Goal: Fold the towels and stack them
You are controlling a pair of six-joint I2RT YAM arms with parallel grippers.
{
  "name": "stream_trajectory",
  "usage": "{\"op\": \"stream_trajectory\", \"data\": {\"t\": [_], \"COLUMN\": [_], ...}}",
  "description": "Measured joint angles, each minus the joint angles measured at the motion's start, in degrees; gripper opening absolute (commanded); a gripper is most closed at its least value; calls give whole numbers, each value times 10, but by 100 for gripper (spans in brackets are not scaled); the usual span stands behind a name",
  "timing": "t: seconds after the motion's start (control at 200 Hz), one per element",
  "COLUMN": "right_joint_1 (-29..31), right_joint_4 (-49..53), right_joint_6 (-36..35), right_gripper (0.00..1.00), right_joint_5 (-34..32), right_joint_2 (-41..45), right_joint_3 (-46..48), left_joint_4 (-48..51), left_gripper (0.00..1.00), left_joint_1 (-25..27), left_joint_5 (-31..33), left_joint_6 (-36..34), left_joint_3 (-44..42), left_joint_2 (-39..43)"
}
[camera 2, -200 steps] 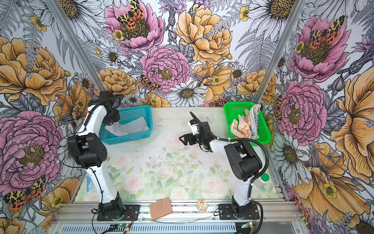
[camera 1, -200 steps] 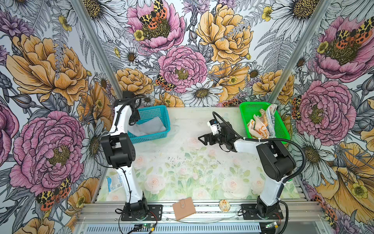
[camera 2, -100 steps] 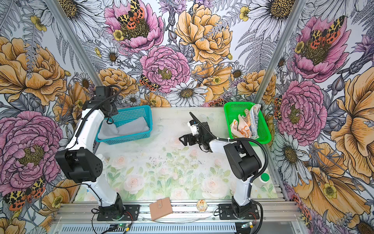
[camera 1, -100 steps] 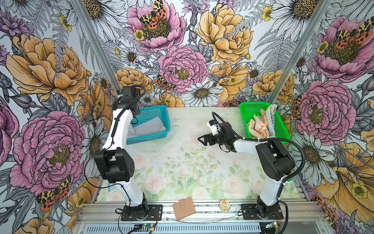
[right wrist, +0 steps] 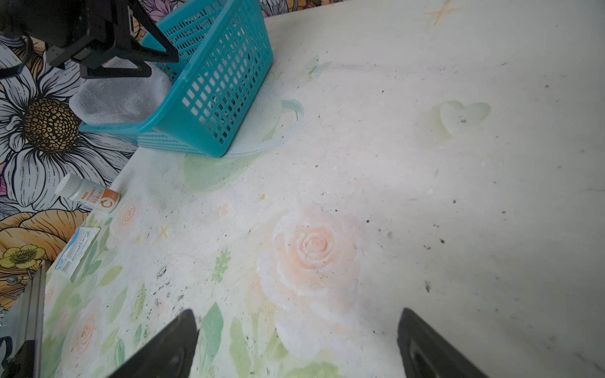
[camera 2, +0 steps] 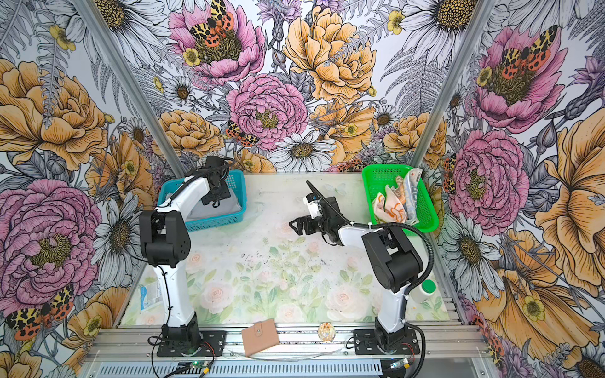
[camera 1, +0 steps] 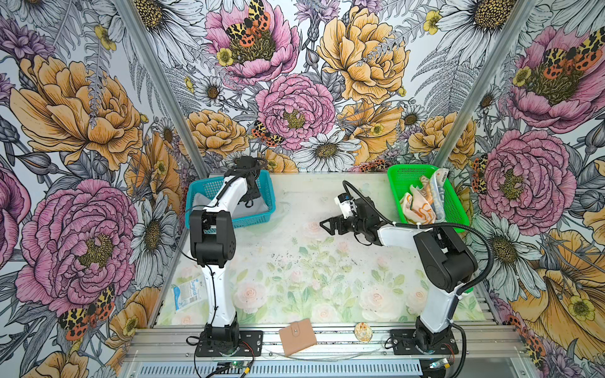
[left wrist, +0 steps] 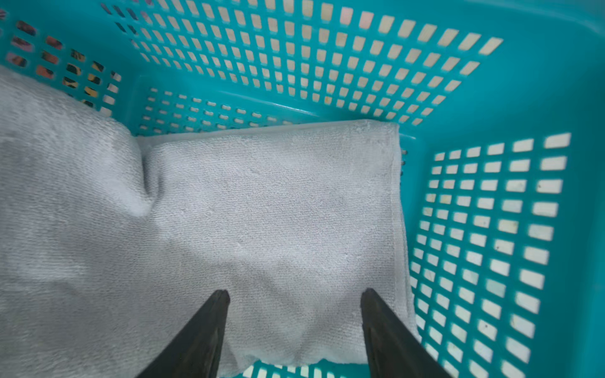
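Observation:
A plain light grey towel (left wrist: 262, 212) lies folded inside the blue basket (camera 1: 229, 222), and it also shows in both top views (camera 1: 258, 209) (camera 2: 226, 206). My left gripper (left wrist: 294, 291) hangs just above it, open, with nothing between its fingers; it is over the basket in both top views (camera 1: 249, 203) (camera 2: 214, 199). The orange-and-cream towel (camera 1: 417, 206) and the lettered towel (camera 1: 437, 189) sit crumpled in the green basket (camera 1: 409, 176). My right gripper (right wrist: 296, 314) is open and empty over the middle of the table (camera 1: 327, 226).
A tan wallet (camera 1: 297, 336) and a small round object (camera 1: 363, 331) lie on the front rail. A blue-white packet (camera 1: 187, 293) and a vitamin bottle (right wrist: 88, 196) lie along the left edge. A white bottle with a green cap (camera 2: 424, 291) stands behind the right arm.
My left gripper has swung from the basket's left rim to over the grey towel, and its jaws have widened. The right arm has not moved.

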State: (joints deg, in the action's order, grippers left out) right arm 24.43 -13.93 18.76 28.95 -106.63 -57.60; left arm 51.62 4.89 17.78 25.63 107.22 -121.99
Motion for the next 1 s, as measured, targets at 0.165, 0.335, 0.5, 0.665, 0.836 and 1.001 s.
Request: {"op": "stream_trajectory", "data": {"t": [0.165, 0.335, 0.5, 0.665, 0.836, 1.001], "right_joint_1": [0, 0, 0, 0, 2, 4], "right_joint_4": [0, 0, 0, 2, 3, 4], "right_joint_6": [0, -2, -2, -2, -2, -3], "right_gripper": [97, 97, 97, 97, 97, 97], "right_joint_5": [3, 3, 3, 6, 9, 10], "right_joint_2": [0, 0, 0, 0, 0, -4], "right_joint_3": [0, 0, 0, -2, -4, -6], "left_joint_4": [-38, -63, -71, -71, -72, -78], "left_gripper": [69, 69, 69, 63, 37, 12], "left_joint_1": [3, 2, 2, 0, -6, -8], "left_joint_5": [-25, -40, -44, -46, -52, -59], "left_joint_6": [52, 95, 116, 120, 118, 104], "left_joint_3": [10, 39, 45, 45, 45, 45], "left_joint_2": [-26, -76, -112, -128, -129, -129]}}
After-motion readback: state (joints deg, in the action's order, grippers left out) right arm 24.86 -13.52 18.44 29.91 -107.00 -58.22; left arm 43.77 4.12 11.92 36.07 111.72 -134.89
